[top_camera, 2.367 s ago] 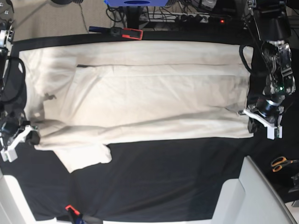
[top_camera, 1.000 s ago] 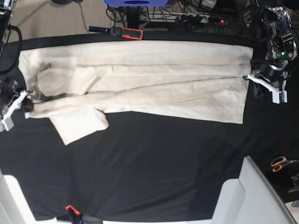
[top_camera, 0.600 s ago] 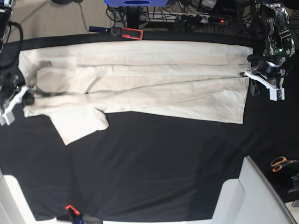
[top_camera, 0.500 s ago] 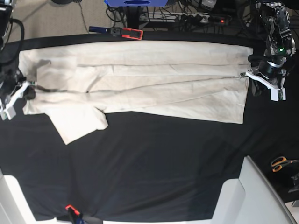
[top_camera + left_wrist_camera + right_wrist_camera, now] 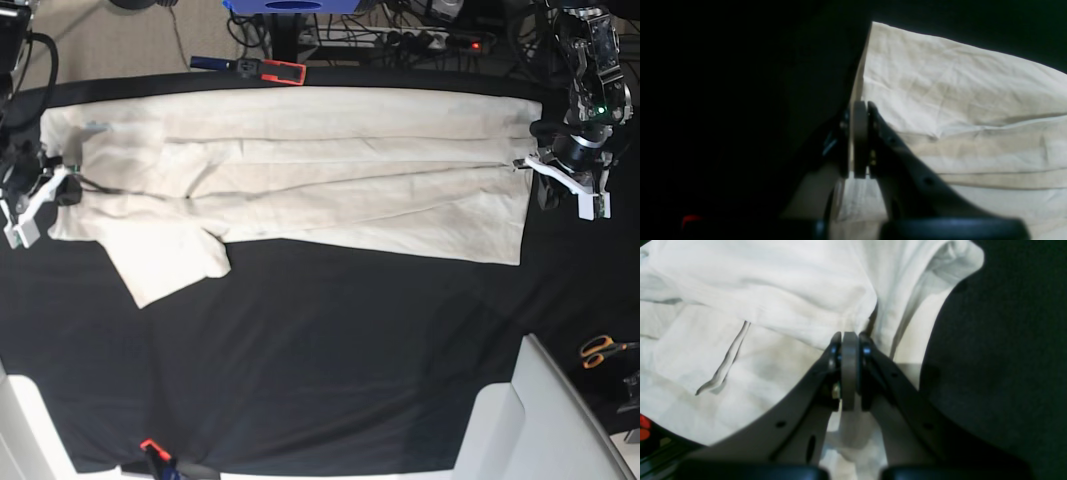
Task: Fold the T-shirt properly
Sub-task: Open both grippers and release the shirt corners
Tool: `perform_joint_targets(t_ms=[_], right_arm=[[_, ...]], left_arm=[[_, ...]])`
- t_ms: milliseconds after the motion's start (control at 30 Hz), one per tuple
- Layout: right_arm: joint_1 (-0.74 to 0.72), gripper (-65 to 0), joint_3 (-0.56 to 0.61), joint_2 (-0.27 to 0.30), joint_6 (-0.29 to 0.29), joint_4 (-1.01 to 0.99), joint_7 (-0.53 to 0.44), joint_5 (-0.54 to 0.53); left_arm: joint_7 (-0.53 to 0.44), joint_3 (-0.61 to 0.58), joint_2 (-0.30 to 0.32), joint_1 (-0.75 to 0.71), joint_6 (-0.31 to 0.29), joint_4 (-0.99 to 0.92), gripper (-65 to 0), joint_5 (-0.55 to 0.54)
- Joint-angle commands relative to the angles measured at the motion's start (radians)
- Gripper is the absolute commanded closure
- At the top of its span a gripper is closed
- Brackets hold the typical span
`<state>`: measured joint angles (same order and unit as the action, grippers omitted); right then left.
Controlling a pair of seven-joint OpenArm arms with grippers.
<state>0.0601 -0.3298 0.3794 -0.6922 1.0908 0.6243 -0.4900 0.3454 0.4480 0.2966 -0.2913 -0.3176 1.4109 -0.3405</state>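
Observation:
The cream T-shirt lies as a long folded band across the far half of the black tablecloth, with one sleeve sticking out toward the near side at the left. My left gripper is at the shirt's right end, shut on the hem edge. In the left wrist view the left gripper pinches the edge of the pale T-shirt. My right gripper is at the left end, shut on the cloth. In the right wrist view the right gripper clamps a fold of the T-shirt.
The black tablecloth covers the table. Orange-handled scissors lie at the right edge, beside a white slab at the near right. A red and black clamp sits on the far edge, an orange one on the near edge.
Both grippers have carried the shirt's near edge toward the far side, narrowing the band. Over the last second the right gripper moved a little farther back; the left hardly moved.

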Motion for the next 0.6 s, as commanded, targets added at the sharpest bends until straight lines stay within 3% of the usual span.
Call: perform_joint_targets(t_ms=[0, 433, 500, 567], right_arm=[[-0.006, -0.6, -0.005, 0.019, -0.006, 0.013, -0.016, -0.014], [0.014, -2.1, -0.010, 0.002, -0.006, 0.021, -0.016, -0.014], [0.016, -9.0, -0.013, 0.002, -0.006, 0.021, -0.016, -0.014], [0.017, -20.7, -0.015, 0.002, -0.006, 0.022, -0.016, -0.014]], left_arm=[[-0.021, 0.004, 0.017, 0.004, 0.001, 0.014, 0.0, -0.006], [-0.027, 0.011, 0.016, 0.004, 0.002, -0.015, 0.0, -0.006], [-0.027, 0.013, 0.016, 0.002, 0.002, -0.015, 0.0, -0.006], [-0.027, 0.013, 0.014, 0.002, 0.002, -0.008, 0.0, -0.007]])
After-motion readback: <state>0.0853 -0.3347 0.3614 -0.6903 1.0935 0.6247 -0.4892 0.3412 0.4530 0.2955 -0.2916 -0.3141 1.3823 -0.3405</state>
